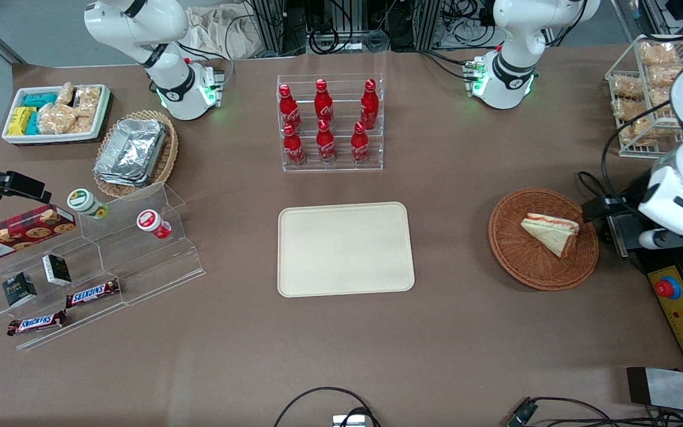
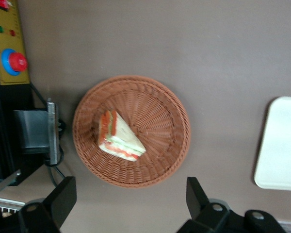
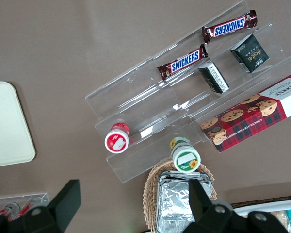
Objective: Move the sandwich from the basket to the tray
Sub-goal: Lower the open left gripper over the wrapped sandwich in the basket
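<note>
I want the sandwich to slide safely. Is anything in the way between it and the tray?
Nothing visible. The sandwich lies in the basket, and only bare table separates that from the tray. The open gripper hangs above the basket, with nothing between it and the sandwich.

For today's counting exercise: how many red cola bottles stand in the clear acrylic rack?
6: three on the rack's upper step, three on the lower step, nearer the camera. None seem hidden.

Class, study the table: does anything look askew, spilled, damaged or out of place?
Nothing stands out. The sandwich lies intact in the basket, the tray sits flat and bare, and the open gripper hovers above the basket.
</note>
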`<action>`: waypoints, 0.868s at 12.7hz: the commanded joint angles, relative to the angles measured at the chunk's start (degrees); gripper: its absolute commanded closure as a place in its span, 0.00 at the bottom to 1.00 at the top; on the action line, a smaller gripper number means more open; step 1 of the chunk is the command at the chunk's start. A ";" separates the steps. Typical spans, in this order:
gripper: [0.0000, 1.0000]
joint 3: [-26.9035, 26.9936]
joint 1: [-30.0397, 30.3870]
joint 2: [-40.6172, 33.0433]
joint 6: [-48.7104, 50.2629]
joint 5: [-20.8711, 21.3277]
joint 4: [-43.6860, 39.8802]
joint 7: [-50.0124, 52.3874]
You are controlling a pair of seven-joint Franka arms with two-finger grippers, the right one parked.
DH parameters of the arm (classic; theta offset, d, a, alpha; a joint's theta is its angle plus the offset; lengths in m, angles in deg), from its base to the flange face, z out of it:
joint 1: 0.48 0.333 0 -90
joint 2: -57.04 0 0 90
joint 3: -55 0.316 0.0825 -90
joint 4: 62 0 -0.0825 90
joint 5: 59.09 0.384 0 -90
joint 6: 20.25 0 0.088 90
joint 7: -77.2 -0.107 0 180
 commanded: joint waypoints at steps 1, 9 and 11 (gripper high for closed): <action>0.00 -0.38 1.79 1.43 0.78 1.31 -2.44 0.52; 0.00 0.06 5.05 7.33 -12.97 1.31 7.63 13.15; 0.00 0.06 5.58 6.88 -20.28 1.31 13.80 20.53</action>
